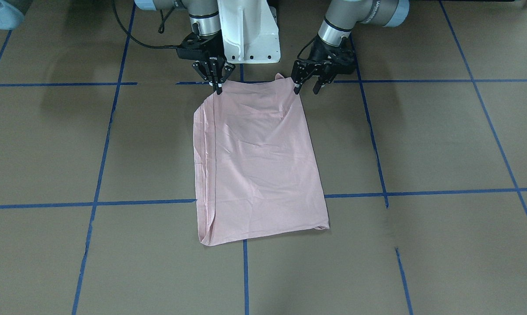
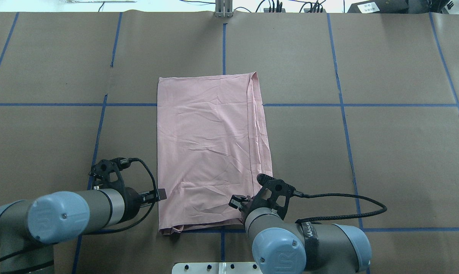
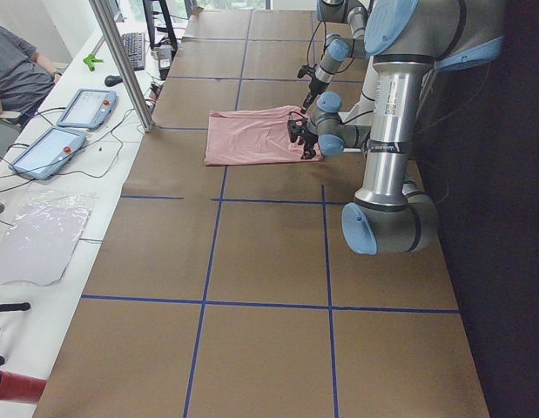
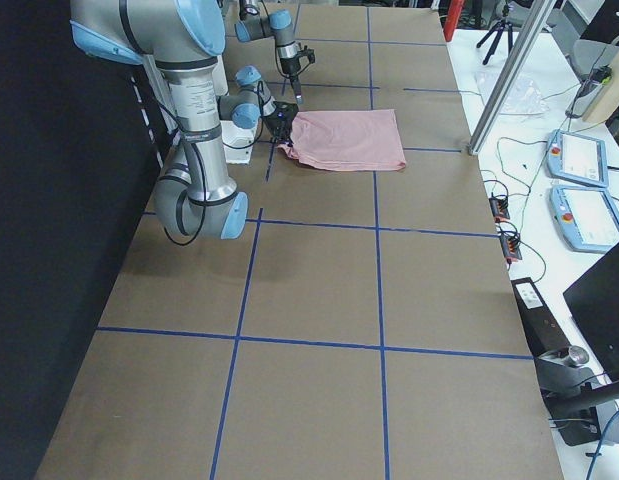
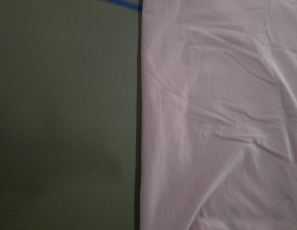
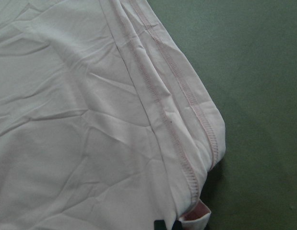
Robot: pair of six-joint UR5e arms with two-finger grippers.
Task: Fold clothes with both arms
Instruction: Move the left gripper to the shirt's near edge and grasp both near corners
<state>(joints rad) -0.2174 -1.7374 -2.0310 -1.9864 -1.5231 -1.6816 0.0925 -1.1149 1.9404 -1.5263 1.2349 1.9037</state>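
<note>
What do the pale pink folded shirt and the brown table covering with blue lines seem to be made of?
The pale pink folded shirt looks like thin matte cotton-like knit: soft creases and stitched hems in the right wrist view. The brown table covering seems matte kraft paper, with sheet seams; its blue lines look like tape.

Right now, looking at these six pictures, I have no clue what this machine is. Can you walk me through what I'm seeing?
It is a two-armed robot at a brown table. Four pictures come from fixed cameras: one facing the robot, one over its shoulders, and one at each end of the table. The other two come from cameras on the wrists and show the cloth close up. A pink T-shirt, folded into a rectangle, lies flat. The left gripper is open at one corner nearest the robot. The right gripper looks shut at the other, pinching the cloth.
</note>
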